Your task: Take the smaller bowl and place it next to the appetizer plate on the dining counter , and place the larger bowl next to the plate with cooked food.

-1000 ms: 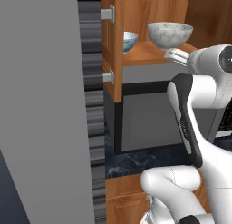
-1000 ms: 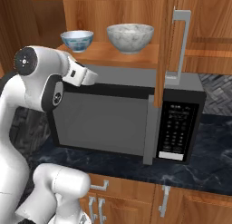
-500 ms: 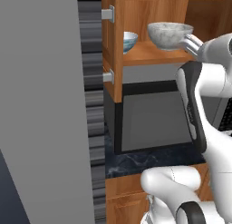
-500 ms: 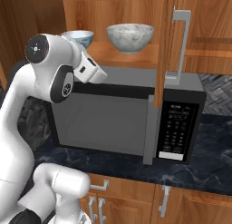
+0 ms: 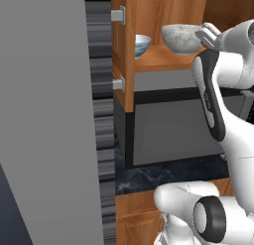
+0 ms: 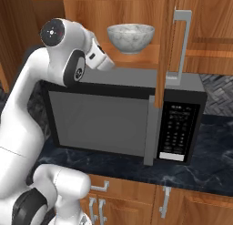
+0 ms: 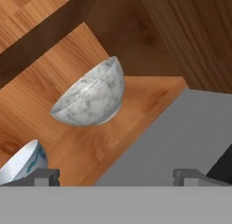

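Hand view: pincer [image 7: 116, 175] rolled, facing larger bowl [image 7: 90, 96] on shelf [image 7: 140, 100].

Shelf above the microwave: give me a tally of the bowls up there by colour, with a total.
Grey-white marbled: 1, the larger bowl
Light blue: 1, the smaller bowl
Total: 2 bowls, both standing on the wooden shelf, apart from each other.
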You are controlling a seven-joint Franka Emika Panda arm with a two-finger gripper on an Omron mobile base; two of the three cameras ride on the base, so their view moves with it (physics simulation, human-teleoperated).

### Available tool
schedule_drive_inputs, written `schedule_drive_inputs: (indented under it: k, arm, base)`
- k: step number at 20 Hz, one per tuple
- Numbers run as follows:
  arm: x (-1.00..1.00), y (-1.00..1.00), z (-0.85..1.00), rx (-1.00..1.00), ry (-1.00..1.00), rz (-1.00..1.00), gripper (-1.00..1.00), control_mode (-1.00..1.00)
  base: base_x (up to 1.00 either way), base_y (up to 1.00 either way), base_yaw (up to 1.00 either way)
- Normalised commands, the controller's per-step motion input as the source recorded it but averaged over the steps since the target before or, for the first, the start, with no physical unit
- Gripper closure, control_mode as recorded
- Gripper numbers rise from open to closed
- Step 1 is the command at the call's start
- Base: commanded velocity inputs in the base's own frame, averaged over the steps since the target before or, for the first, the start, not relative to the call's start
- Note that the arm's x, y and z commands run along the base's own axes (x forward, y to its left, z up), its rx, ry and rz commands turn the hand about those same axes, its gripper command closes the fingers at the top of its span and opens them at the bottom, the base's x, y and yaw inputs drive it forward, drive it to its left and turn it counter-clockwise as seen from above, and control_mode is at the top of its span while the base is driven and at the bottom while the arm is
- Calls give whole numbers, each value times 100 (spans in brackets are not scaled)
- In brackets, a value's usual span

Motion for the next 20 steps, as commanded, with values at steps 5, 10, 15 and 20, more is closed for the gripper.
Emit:
schedule_drive_inputs:
  k: [5,10,15,20]
  arm:
    - [34,-4,6,0,1,0,-100,-100]
    - [41,-9,2,1,3,0,-100,-100]
    - [69,-12,0,8,4,0,-100,-100]
    - [77,-15,0,5,9,0,-100,-100]
  base:
    - [0,0,0]
    - [0,0,0]
    - [0,0,0]
    - [0,0,0]
